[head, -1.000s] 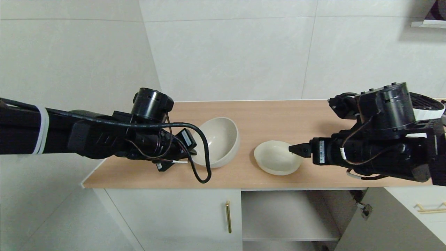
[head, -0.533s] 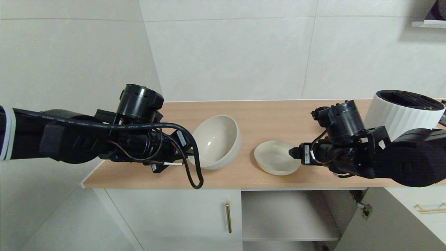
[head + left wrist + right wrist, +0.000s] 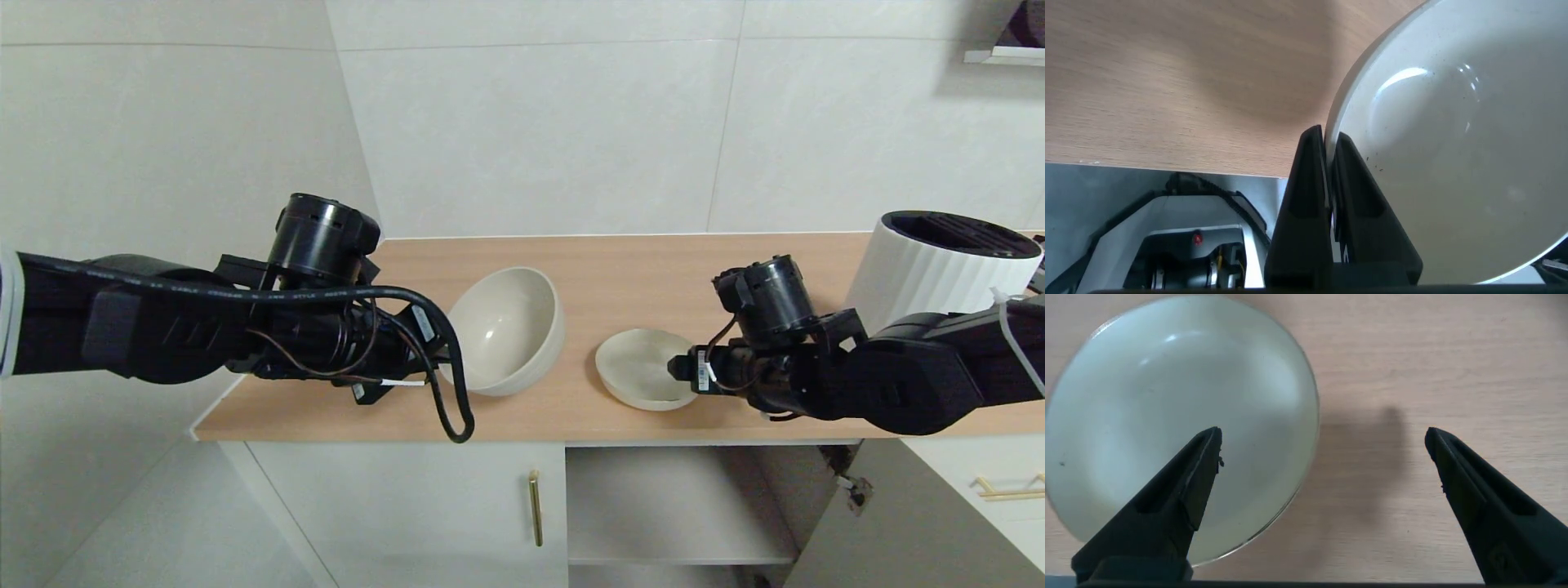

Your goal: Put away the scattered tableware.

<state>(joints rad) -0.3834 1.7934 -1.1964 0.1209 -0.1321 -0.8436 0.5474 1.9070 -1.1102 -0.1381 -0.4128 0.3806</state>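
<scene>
A large beige bowl (image 3: 510, 331) stands tilted on its side on the wooden countertop (image 3: 637, 278). My left gripper (image 3: 443, 359) is shut on its near rim, and in the left wrist view the two fingers (image 3: 1310, 175) pinch the rim of the bowl (image 3: 1437, 139). A small shallow pale bowl (image 3: 641, 367) sits flat to its right. My right gripper (image 3: 680, 365) is at that bowl's right edge, open wide. In the right wrist view, one finger is over the small bowl (image 3: 1167, 425) and the other over bare wood, with the gripper (image 3: 1323, 457) straddling the rim.
A white ribbed cylindrical container (image 3: 939, 261) stands at the counter's right end, behind my right arm. Below the counter is a closed cabinet door with a gold handle (image 3: 535, 506), an open shelf compartment (image 3: 669, 506), and a door (image 3: 865, 531) swung open at right.
My right arm has dropped and moved in toward the small bowl, uncovering the white container. My left gripper has shifted slightly left with the large bowl in it.
</scene>
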